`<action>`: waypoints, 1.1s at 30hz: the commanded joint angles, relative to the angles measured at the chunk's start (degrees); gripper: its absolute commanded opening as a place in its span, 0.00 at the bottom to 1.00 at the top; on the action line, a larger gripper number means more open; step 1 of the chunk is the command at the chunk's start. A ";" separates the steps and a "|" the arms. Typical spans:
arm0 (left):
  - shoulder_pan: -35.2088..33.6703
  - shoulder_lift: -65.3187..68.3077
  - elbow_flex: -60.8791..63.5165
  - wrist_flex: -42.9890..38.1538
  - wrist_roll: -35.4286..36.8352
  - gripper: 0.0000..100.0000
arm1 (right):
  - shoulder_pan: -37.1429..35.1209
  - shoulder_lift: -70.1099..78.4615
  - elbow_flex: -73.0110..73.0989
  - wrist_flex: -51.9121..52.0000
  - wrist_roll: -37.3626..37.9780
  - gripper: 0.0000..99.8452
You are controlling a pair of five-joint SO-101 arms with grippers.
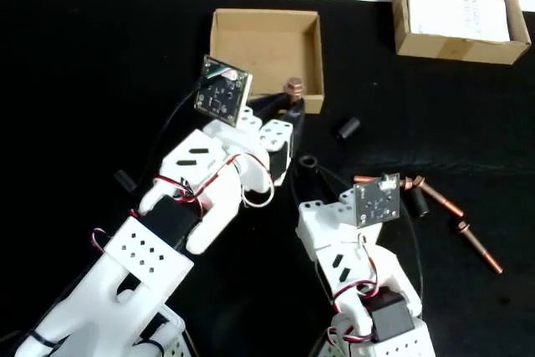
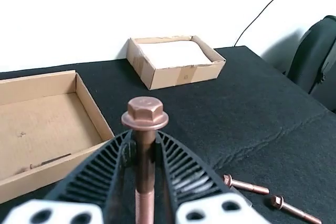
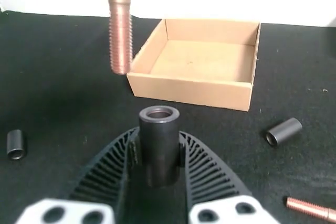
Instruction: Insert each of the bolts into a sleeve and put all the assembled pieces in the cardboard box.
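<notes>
Sleeve (image 3: 159,150), rigid, smooth and probably light, is standing upright, clamped at mid-height by the right gripper (image 3: 159,136), while just beyond and above it the left gripper (image 2: 143,142) is pinching the stiff, likely heavier bolt (image 2: 145,121) below its head, threads pointing down, and the cardboard box (image 3: 191,85) is lying farther back.

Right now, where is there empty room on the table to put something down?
The black table is bare left of the open brown cardboard box, beyond the small black cylinder sleeve. Also bare between that box and the paper-filled cardboard box. Crowded around the copper bolts at the right.
</notes>
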 commanded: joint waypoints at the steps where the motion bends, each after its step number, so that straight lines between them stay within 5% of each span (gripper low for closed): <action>1: 2.59 -1.36 -3.91 -1.58 0.35 0.01 | -0.31 -0.48 0.13 -1.63 0.62 0.01; 8: 3.03 -1.36 -4.88 -1.58 11.78 0.01 | -0.31 -0.48 0.04 -2.07 0.62 0.01; 23: 3.03 -1.36 -0.40 -1.85 12.13 0.01 | -0.31 -0.48 0.04 -3.21 0.62 0.01; 33: 3.03 -1.19 5.93 -9.32 12.04 0.01 | -0.31 -0.48 -0.40 -3.21 0.53 0.01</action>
